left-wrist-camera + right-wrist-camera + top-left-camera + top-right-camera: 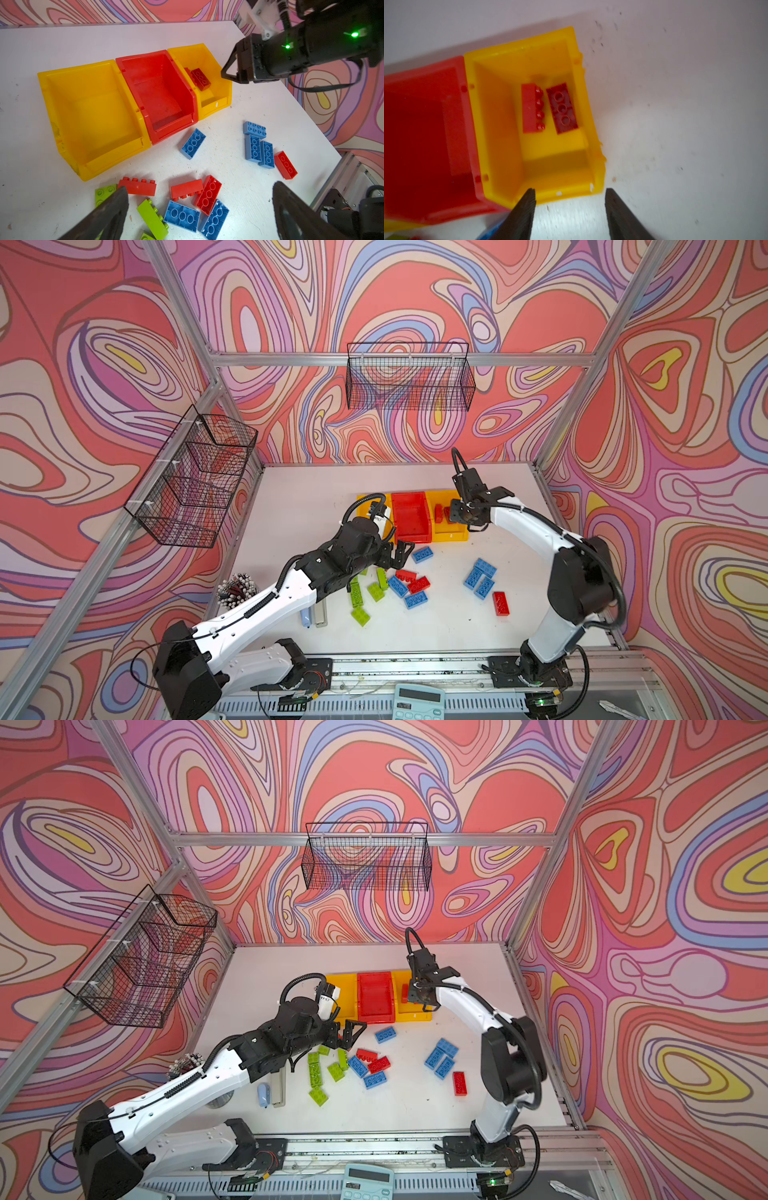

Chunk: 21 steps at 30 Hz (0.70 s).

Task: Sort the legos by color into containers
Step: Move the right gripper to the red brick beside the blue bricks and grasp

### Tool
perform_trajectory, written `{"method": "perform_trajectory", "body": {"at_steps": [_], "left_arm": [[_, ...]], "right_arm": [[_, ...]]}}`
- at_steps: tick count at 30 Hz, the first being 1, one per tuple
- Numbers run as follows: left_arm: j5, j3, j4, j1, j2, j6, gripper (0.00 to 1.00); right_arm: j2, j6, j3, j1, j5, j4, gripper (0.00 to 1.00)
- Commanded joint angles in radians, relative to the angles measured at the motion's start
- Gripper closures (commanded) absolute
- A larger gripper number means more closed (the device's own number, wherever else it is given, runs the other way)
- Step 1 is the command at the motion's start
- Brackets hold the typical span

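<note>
The right gripper [569, 193] has its jaws parted with nothing between them. It hangs over the near wall of a small yellow open-top plastic bin [500, 124]. Below and just ahead of its fingertips, two red studded plastic bricks lie on the bin floor, one on its side [530, 108] and one underside up [561, 108]. Whether they touch cannot be told. Judgement: this bin serves for red because it sits nearest that arm, and the tumbled poses suit bricks dropped in rather than set down.

Beside that bin, toward the left gripper, the red open-top plastic bin [158, 87] and a second yellow plastic bin [89, 108] hold nothing. They are presumably reserved for blue and green.

The left gripper [199, 187] is spread fully wide and empty, poised over the white tabletop [62, 41]. Directly beneath it lie loose red bricks [187, 189]. Lime green bricks [152, 218] and blue bricks [181, 216] lie just back toward its wrist. A further blue cluster [254, 147] lies well off toward the right arm.

Judgement: the wide spread suits straddling one brick. Risk: the bricks beneath crowd together, so a jaw may catch a neighbour.
</note>
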<state>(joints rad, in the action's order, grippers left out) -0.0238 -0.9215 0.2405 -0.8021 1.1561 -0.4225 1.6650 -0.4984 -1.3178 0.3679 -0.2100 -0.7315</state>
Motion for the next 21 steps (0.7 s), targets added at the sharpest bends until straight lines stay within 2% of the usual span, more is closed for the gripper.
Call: {"method": "perform_trajectory", "body": {"at_steps": [1, 5, 10, 16, 21], "left_arm": [[0.028, 0.000, -0.040, -0.023, 0.019, -0.004, 0.00], [0.048, 0.006, -0.074, -0.061, 0.042, -0.019, 0.00], [0.049, 0.014, -0.097, -0.105, 0.056, -0.032, 0.00], [0.040, 0.030, -0.100, -0.132, 0.048, -0.049, 0.00], [0.013, 0.057, -0.093, -0.137, 0.013, -0.061, 0.00]], "right_arm": [[-0.159, -0.126, 0.154, 0.002, -0.077, -0.076, 0.43], [-0.343, -0.259, 0.340, 0.002, -0.120, -0.162, 0.40], [-0.496, -0.398, 0.519, 0.001, -0.101, -0.231, 0.38], [-0.559, -0.487, 0.640, 0.002, -0.067, -0.257, 0.34], [-0.587, -0.500, 0.718, 0.001, -0.013, -0.200, 0.34]]}}
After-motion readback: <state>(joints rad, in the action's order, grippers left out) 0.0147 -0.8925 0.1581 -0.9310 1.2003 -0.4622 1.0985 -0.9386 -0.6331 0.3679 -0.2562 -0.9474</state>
